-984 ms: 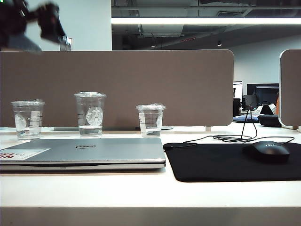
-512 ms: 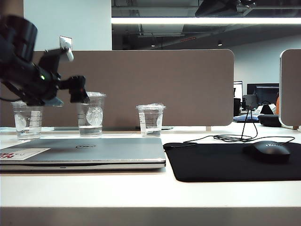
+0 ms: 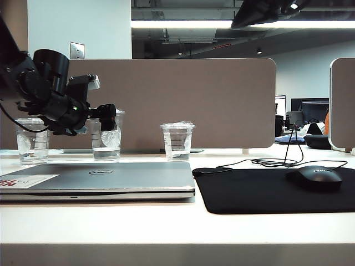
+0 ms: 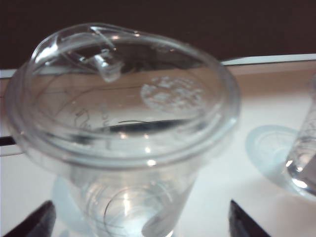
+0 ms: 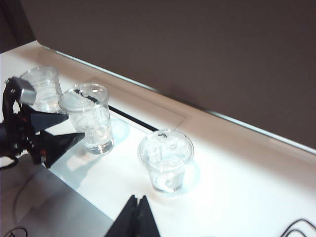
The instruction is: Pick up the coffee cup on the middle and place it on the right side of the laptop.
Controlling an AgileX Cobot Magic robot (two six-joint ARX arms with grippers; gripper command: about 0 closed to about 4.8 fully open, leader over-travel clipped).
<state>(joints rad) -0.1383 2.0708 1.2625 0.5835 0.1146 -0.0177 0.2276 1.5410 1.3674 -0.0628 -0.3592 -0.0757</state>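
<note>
The coffee cup, tall and clear with a flat lid and a white round logo, stands in the middle of the three cups behind the laptop. My left gripper hovers at the cup's upper part, open. In the left wrist view the coffee cup fills the frame, with the left gripper spread wide and one dark fingertip on each side, clear of the cup wall. My right gripper is shut and empty, hanging above the desk in front of the smallest cup.
A shorter clear cup stands left of the coffee cup and the smallest cup stands to its right. A black mouse pad with a mouse and cable lies right of the laptop. A grey partition backs the desk.
My left arm has swung down from the top left corner and reached forward, bringing its open gripper to the coffee cup. The cups and laptop have not moved.
</note>
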